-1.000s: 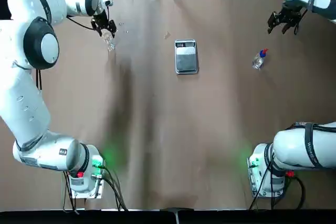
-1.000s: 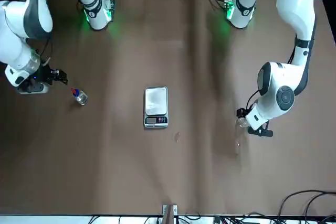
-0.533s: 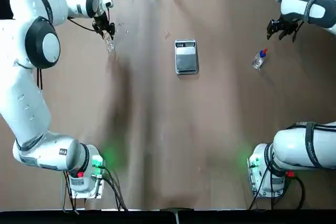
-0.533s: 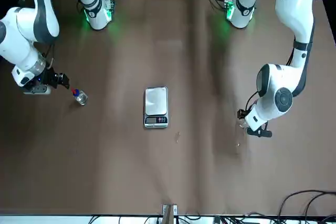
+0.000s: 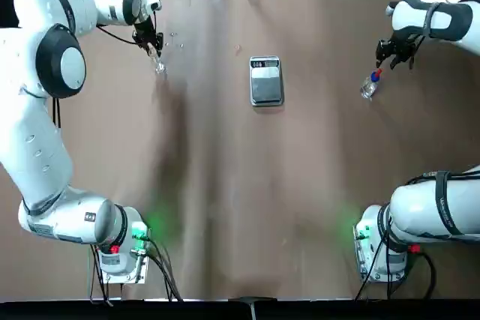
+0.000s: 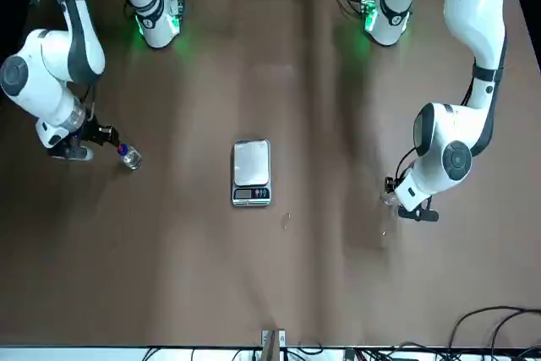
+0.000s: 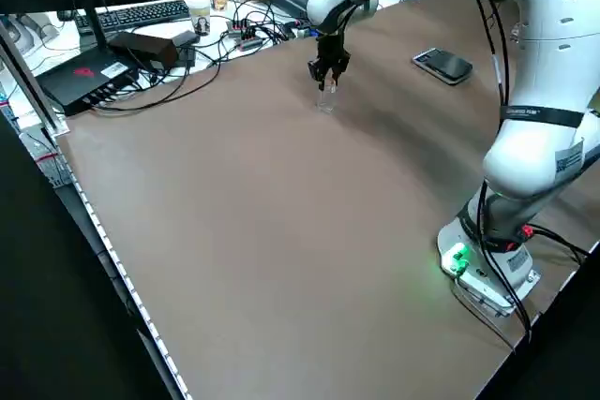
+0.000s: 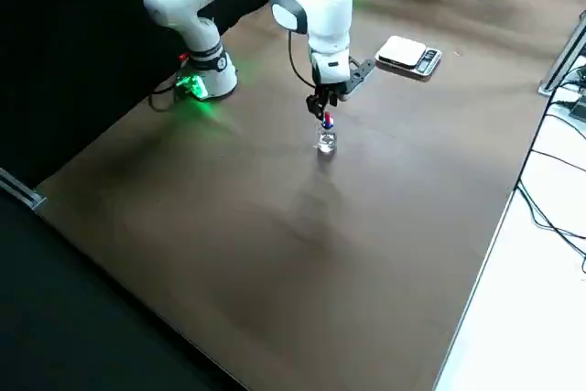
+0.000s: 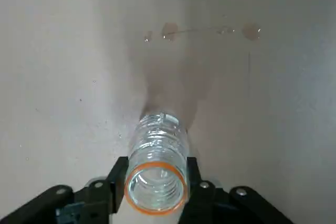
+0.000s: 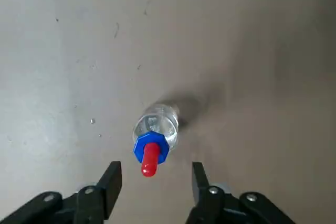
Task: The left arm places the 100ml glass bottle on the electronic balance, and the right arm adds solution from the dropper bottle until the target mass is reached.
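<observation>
The brown table has the electronic balance sitting mid-table, nothing on it. Left gripper is closing on the 100ml glass bottle near the far left edge, a few droplets beyond it. Right gripper hangs spread wide right above the dropper bottle, not touching it.

The left arm reaches to the far left of the tabletop, its end effector pointing down with fingers closing on something. The right arm (bent inward) holds its end effector low, fingers spread apart.
</observation>
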`<state>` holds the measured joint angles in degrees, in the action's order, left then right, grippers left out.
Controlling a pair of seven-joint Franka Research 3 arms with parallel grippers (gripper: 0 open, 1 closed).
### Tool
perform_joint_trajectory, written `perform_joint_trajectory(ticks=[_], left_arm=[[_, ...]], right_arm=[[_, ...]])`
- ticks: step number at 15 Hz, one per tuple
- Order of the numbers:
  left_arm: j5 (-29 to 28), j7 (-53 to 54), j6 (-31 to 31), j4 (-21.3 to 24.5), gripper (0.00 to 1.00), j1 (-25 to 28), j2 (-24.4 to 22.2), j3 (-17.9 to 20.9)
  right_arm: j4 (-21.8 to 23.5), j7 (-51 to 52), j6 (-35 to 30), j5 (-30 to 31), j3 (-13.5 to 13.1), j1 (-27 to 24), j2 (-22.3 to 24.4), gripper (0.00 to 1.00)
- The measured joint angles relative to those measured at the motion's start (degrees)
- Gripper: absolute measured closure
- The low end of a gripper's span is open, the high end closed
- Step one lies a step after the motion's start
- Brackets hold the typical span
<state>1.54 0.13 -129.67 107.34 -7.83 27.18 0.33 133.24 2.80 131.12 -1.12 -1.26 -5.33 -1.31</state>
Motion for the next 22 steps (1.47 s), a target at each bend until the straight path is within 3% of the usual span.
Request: perform_joint_trajectory(ticks=[6,10,12,14,18,22], left_arm=[[0.0,0.0,0.0,-0.1,0.52,0.0,0.0,0.0],[0.0,-1.4,0.4,-1.5,0.52,0.0,0.0,-0.5],[0.0,-3.7,3.9,-4.2,0.52,0.0,-0.1,-2.2],[0.0,-9.2,10.8,-9.9,0.52,-0.5,-0.2,-6.1],[0.0,-18.5,17.0,-14.8,0.52,-7.1,-0.1,-7.3],[0.0,-29.2,17.9,-19.1,0.52,-14.8,2.3,-7.4]], right_arm=[[0.0,-0.1,0.2,0.0,0.3,1.1,-2.5,0.39],[0.0,-0.1,0.2,0.0,0.3,1.2,-2.6,0.45],[0.0,-0.1,0.2,0.0,0.3,1.2,-2.7,0.48],[0.0,-0.1,0.2,0.0,0.3,1.2,-2.8,0.52],[0.0,-0.1,0.3,0.0,0.3,1.2,-3.0,0.55],[0.0,-0.1,0.5,0.0,0.3,1.2,-3.5,0.56]])
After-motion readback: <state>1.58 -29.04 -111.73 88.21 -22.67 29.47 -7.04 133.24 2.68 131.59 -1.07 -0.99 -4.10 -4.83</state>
